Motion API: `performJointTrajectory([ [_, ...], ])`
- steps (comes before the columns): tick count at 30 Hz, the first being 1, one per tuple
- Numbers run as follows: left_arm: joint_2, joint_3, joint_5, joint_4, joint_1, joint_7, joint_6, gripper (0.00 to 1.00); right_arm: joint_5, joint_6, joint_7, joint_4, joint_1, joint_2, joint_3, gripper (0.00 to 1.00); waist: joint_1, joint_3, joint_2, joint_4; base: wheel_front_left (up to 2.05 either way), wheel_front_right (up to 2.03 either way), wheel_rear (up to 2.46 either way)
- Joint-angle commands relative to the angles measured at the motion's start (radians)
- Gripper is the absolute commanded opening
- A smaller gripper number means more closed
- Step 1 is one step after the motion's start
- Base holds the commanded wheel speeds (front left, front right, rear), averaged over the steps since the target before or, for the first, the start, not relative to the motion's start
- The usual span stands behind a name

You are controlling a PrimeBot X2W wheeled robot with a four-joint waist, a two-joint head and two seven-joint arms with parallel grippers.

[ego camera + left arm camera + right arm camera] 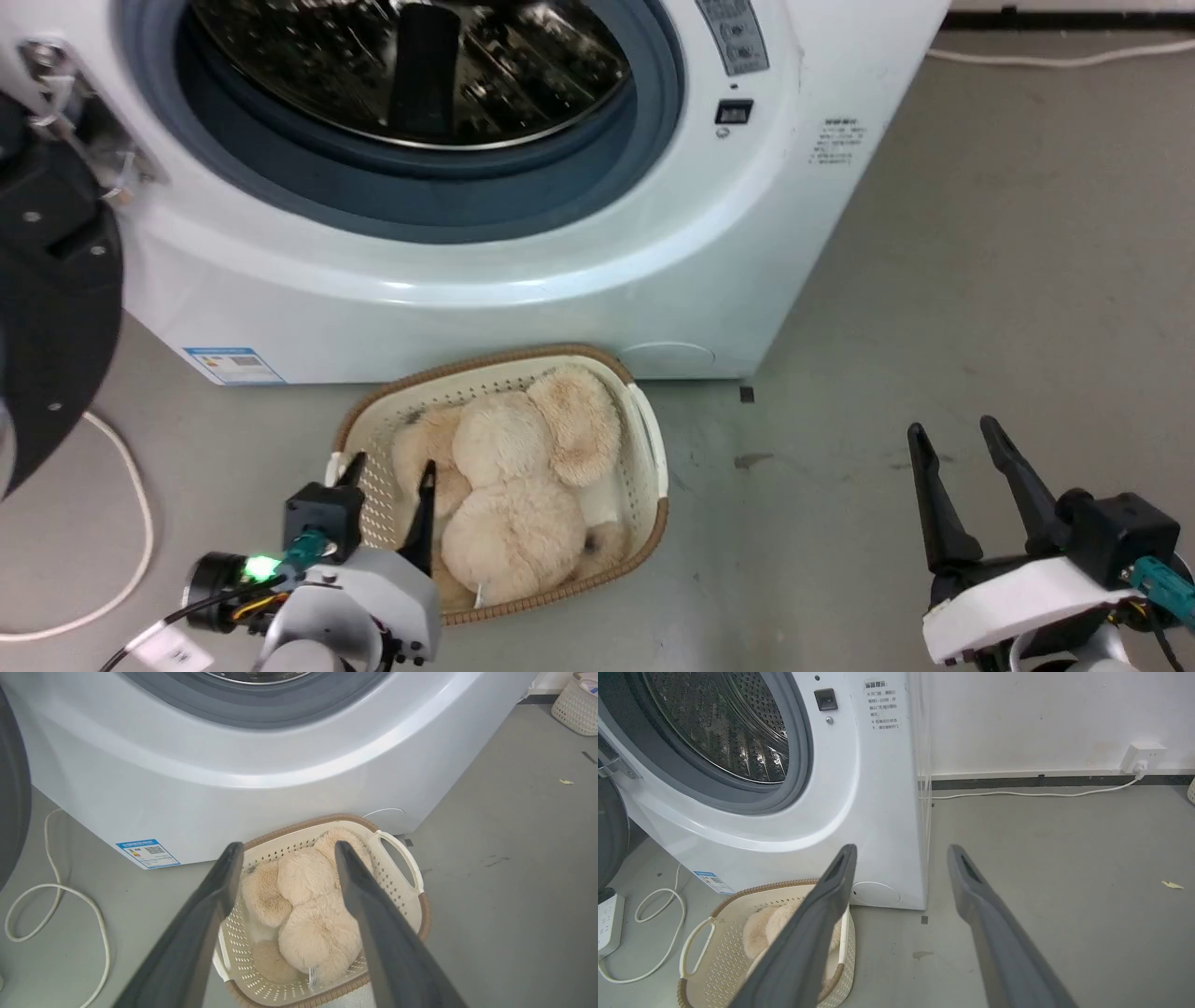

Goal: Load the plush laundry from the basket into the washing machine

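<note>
Head view looks steeply down; both wrist views sit low, sharing the basket (pixel 644 439) and washing machine (pixel 523 280).

Grey floor (pixel 980 280) carries washing machine (pixel 467 280), basket (pixel 644 439), cable (pixel 140 532).

Notice sticker (pixel 881 704) on washing machine (pixel 859 812) front, above right gripper (pixel 901 851): Chinese heading, approx. "温馨提示"; lines below too small to read. Blue label (pixel 148 853) w/ QR code, low on machine front, left of left gripper (pixel 285 847): print unreadable. Grey strip label (pixel 738 33), well above both grippers: illegible.
</note>
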Motion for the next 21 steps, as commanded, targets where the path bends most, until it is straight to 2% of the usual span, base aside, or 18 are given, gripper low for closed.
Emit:
performJointTrajectory([
  [1,0.013,-0.023,-0.016,0.033,-0.029,0.009,-0.006,1.00,0.021,0.000,-0.013,-0.004,-0.021,0.001,0.003,1.00,-0.0002,0.025,0.0000,-0.015,0.00,0.00,0.00],
  [5,0.034,-0.064,-0.050,0.080,-0.060,0.022,-0.011,1.00,0.041,0.000,-0.021,-0.005,-0.029,0.001,0.010,1.00,-0.0002,0.057,0.0000,-0.031,0.00,0.00,0.00],
  [6,0.049,-0.103,-0.083,0.112,-0.083,0.028,-0.014,1.00,0.056,0.000,-0.028,-0.006,-0.034,0.001,0.015,1.00,-0.0002,0.083,0.0000,-0.044,0.00,0.00,0.00],
  [14,0.103,-0.174,-0.176,0.194,-0.166,0.051,-0.023,1.00,0.099,0.000,-0.044,-0.009,-0.050,0.002,0.025,1.00,-0.0002,0.159,0.0000,-0.073,0.00,0.00,0.00],
  [21,0.162,-0.254,-0.245,0.279,-0.223,0.131,-0.031,1.00,0.140,0.001,-0.059,-0.012,-0.065,0.002,0.042,1.00,-0.0002,0.227,0.0000,-0.107,0.00,0.00,0.00],
])
